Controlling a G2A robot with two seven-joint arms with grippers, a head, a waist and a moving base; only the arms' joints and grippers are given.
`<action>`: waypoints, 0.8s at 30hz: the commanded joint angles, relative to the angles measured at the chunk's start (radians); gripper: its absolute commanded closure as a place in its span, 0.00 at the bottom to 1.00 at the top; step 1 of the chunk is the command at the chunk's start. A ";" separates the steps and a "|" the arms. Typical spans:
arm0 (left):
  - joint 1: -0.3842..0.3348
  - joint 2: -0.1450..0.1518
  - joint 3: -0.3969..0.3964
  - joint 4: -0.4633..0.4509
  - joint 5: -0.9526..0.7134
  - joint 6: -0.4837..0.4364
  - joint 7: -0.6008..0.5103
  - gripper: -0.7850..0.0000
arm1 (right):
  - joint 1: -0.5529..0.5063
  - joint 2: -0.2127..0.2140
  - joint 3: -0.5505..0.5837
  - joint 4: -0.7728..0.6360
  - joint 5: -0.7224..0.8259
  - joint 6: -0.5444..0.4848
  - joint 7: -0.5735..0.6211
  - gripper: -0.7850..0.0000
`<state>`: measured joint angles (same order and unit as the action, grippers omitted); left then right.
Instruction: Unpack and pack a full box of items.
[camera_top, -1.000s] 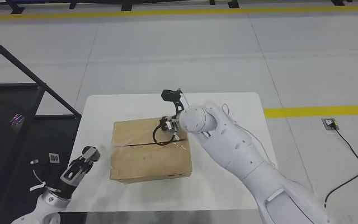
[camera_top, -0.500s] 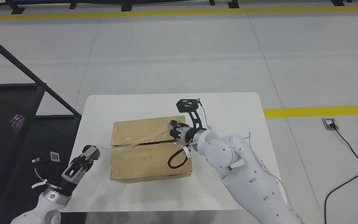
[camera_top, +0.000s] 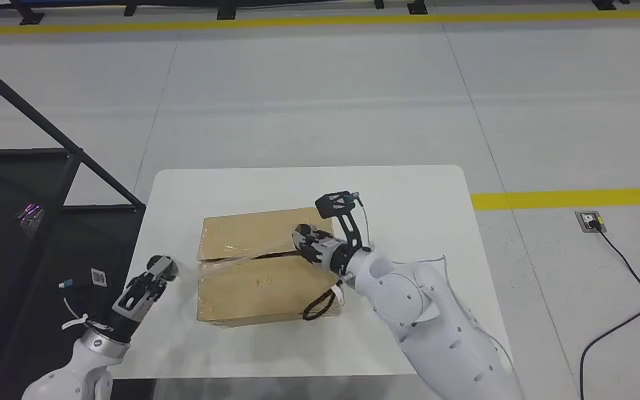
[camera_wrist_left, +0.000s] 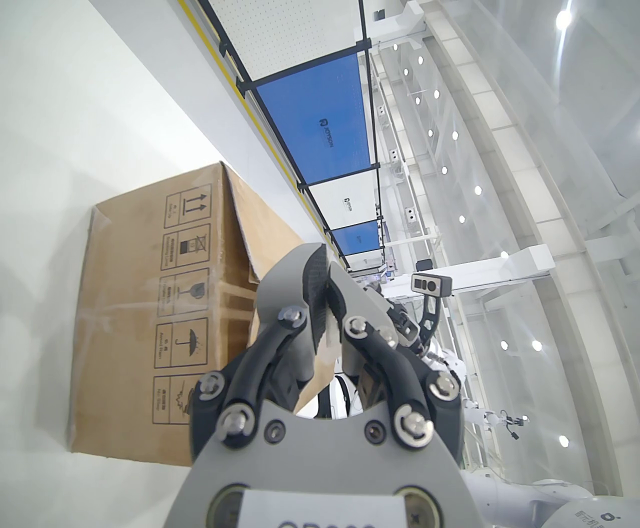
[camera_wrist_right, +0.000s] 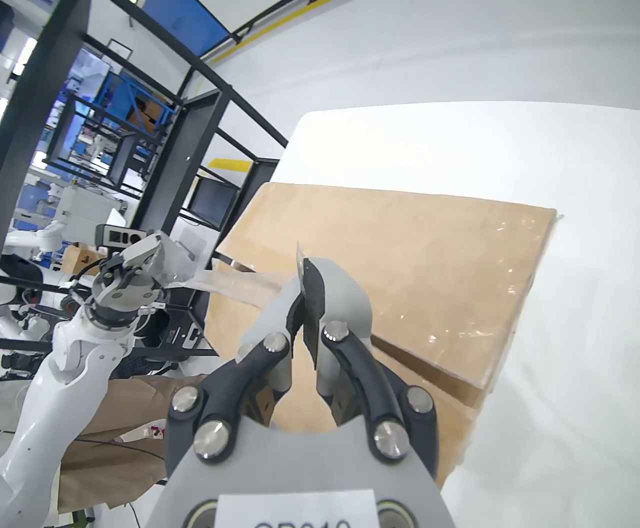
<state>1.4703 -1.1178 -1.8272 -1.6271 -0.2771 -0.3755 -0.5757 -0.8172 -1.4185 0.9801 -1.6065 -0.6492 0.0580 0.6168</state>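
A brown cardboard box (camera_top: 260, 290) sits mid-table, its top seam running left to right. A strip of clear tape (camera_top: 235, 260) stretches off that seam between my two grippers. My right gripper (camera_top: 303, 240) hovers over the box's right half, shut on one end of the tape (camera_wrist_right: 230, 285). My left gripper (camera_top: 158, 270) is off the box's left side, shut on the crumpled other end. The left wrist view has the box's printed side (camera_wrist_left: 150, 310) beyond the shut left gripper (camera_wrist_left: 325, 280). In the right wrist view, the right gripper (camera_wrist_right: 307, 285) is above the box top (camera_wrist_right: 425, 260).
The white table (camera_top: 420, 200) has bare room right of and behind the box. A black metal frame (camera_top: 50, 170) stands left of the table. A black cable loop (camera_top: 322, 300) hangs from the right arm over the box's front right corner.
The right arm has swung toward the near side, bringing its gripper slightly higher over the box top. The tape has peeled further off the seam. The left gripper has moved slightly toward the back.
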 joint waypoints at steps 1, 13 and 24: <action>-0.006 0.000 0.004 0.005 0.008 0.000 0.004 1.00 | -0.040 0.003 0.001 -0.027 -0.021 -0.018 -0.041 1.00; -0.047 0.002 0.031 0.044 0.036 0.008 0.026 1.00 | -0.171 -0.003 -0.030 -0.080 -0.182 0.102 -0.263 1.00; -0.043 0.004 0.036 0.055 0.039 0.011 0.028 1.00 | -0.132 -0.012 -0.017 -0.061 -0.171 0.141 -0.154 1.00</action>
<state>1.4271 -1.1142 -1.7917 -1.5727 -0.2375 -0.3654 -0.5481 -0.9516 -1.4295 0.9621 -1.6675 -0.8199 0.1929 0.4582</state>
